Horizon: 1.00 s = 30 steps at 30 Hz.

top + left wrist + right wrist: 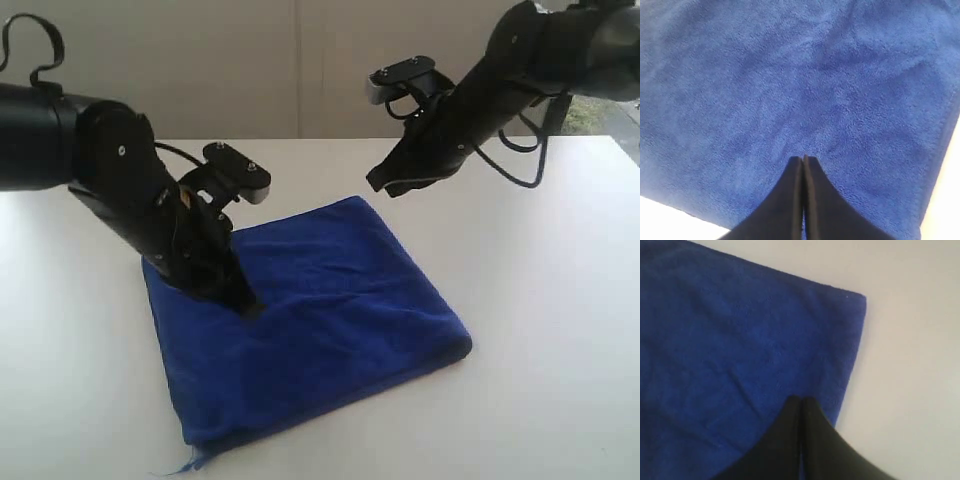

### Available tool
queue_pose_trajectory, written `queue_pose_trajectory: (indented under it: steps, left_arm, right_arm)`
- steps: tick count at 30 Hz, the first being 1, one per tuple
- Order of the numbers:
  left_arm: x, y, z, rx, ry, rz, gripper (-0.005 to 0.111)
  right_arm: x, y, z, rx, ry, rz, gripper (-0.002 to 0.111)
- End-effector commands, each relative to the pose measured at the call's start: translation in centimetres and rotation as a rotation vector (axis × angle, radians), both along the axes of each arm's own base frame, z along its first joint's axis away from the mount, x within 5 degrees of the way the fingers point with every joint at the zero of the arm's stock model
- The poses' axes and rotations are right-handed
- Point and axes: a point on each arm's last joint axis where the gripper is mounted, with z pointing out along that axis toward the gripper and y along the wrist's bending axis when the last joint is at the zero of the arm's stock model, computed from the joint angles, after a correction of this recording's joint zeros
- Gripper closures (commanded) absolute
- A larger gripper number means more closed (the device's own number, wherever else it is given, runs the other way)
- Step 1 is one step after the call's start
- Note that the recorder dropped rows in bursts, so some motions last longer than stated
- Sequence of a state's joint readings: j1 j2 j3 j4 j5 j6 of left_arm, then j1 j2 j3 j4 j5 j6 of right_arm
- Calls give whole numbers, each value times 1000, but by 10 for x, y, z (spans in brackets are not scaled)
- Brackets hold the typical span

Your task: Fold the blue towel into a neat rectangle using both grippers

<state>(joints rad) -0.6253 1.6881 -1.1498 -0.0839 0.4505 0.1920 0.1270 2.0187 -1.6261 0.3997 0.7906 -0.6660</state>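
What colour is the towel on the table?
The towel is plain deep blue, seen best in the exterior view.

Towel [330, 300] flat on table [560, 300], near the middle. Left gripper [248, 305] tip above the towel, at 9 o'clock from the cloth's centre. Right gripper [378, 183] off the cloth, above its far corner at 1 o'clock. The two grippers are well apart.

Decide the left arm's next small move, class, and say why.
Probably lift the left gripper straight up above the blue towel: it already lies folded in a rectangle, both arms' jaws are shut on nothing, and the right gripper hangs clear above its far corner.
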Motion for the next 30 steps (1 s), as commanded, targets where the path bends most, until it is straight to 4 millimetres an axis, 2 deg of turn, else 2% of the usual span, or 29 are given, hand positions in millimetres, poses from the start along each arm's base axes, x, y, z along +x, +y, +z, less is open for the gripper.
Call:
queue_pose_trajectory:
  steps: [1, 5, 11, 17, 22, 30]
  left_arm:
    - [-14, 4, -18, -14, 47, 31, 107]
    - [-26, 0, -27, 0, 67, 5, 107]
    - [-38, -3, -32, 16, 83, -24, 107]
    - [-47, 6, -18, 13, 70, -19, 107]
    - [-55, 16, -28, 20, 44, -3, 107]
    - [-55, 17, -34, -24, 13, 47, 107]
  right_arm:
    - [23, 3, -8, 22, -15, 22, 108]
    - [41, 5, -18, 23, -14, 24, 108]
    - [58, 9, -33, 42, 14, 39, 108]
    - [66, 10, -46, 37, 29, 45, 108]
    - [70, 9, -54, 35, 10, 27, 108]
    - [74, 9, -66, 37, 6, 19, 108]
